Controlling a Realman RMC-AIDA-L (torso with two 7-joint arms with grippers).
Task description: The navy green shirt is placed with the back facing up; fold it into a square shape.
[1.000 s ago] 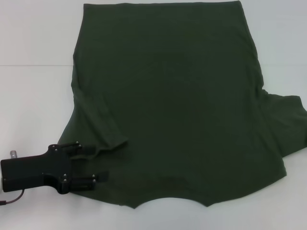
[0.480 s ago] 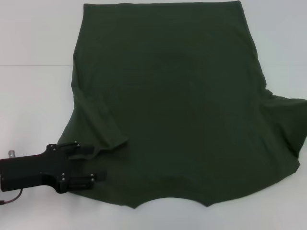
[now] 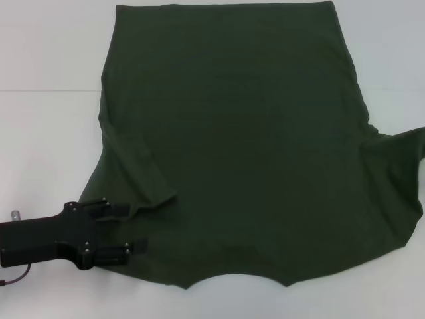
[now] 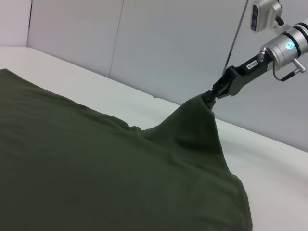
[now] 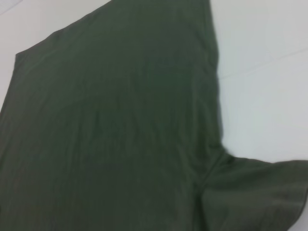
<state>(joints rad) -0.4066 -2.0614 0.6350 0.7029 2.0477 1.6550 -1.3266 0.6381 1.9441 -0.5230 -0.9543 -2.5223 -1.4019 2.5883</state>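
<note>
Navy green shirt (image 3: 232, 139) lies spread back-up across the white tabletop (image 3: 46, 53), hem toward the far edge and curved neckline at the near edge, covering most of the surface between the two arms. At the near left corner the left gripper (image 3: 129, 227) sits low at the shirt's shoulder, its two fingers (image 3: 119, 207) spread apart, one hovering above the folded-in left sleeve (image 3: 143, 179) and the other above the cloth nearer the neckline; the stance suggests it is there to steady or take hold of that corner rather than to lift it. The broad middle of the shirt lies flat and smooth, with no fold yet made across the body, so the task appears to be at its sleeve stage. Toward the right edge the right sleeve (image 4: 192, 125) rises off the tabletop in a taut peak, seen from the left wrist camera, where the right gripper (image 4: 210, 96) is pinching its tip with fingers pressed together on the cloth. Held up that way, the sleeve looks ready to be carried inward over the back, which would square off that side of the shirt.
</note>
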